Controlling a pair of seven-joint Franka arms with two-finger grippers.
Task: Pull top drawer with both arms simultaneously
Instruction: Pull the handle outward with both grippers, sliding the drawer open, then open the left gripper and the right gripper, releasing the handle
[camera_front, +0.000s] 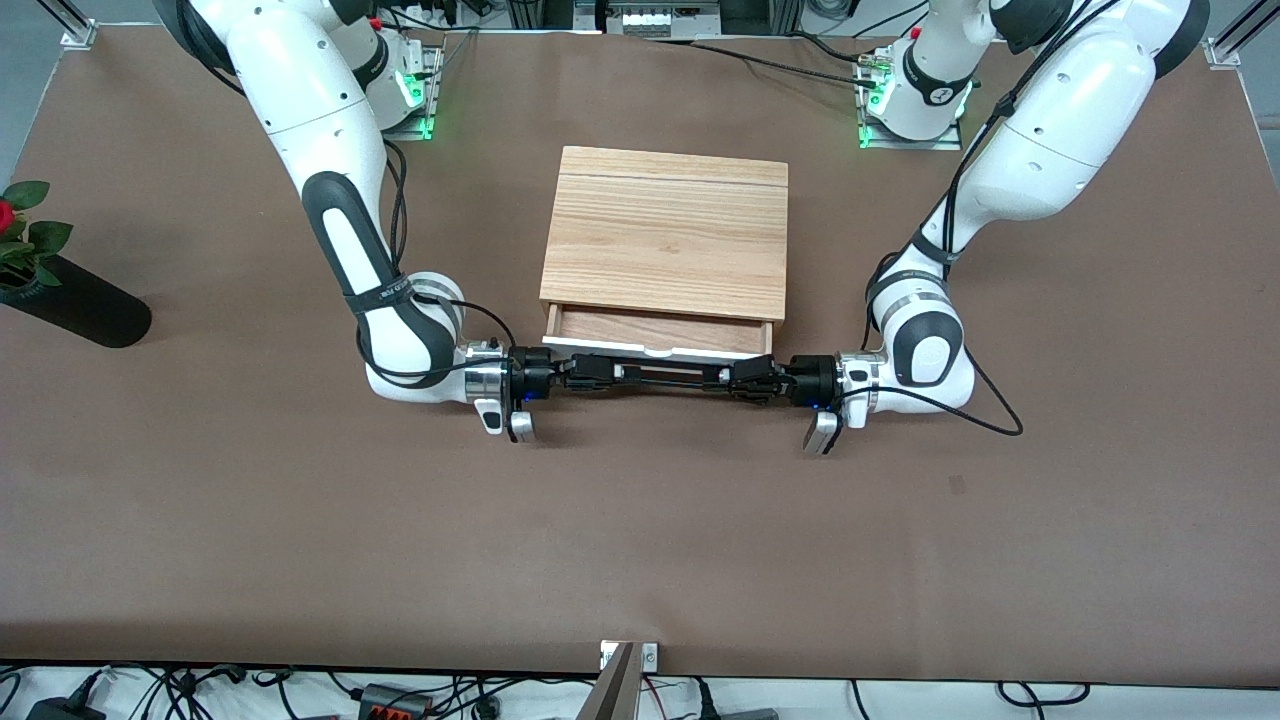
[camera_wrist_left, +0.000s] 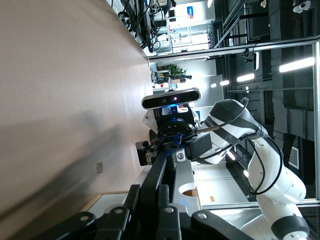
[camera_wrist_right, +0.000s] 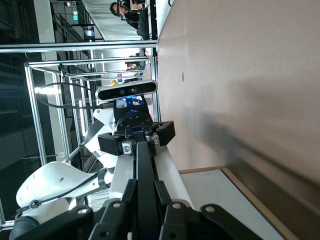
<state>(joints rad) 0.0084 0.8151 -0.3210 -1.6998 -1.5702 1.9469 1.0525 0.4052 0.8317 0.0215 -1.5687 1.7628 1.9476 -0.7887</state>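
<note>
The light-wood cabinet (camera_front: 665, 230) stands mid-table. Its top drawer (camera_front: 660, 331) is slid partly out toward the front camera and shows a brown wooden inside behind a white front panel (camera_front: 610, 347). In front of that panel runs the black wire handle (camera_front: 665, 375). My right gripper (camera_front: 590, 372) is shut on the handle's end toward the right arm, and my left gripper (camera_front: 745, 378) is shut on the other end. In the left wrist view the left gripper (camera_wrist_left: 148, 197) clamps the handle (camera_wrist_left: 161, 172). The right wrist view has the right gripper (camera_wrist_right: 145, 192) pinching the handle (camera_wrist_right: 143, 162).
A black vase (camera_front: 75, 300) with a red flower lies toward the right arm's end of the table. A cable (camera_front: 985, 415) loops in the air beside the left wrist. A camera mount (camera_front: 625, 670) stands at the table's edge nearest the front camera.
</note>
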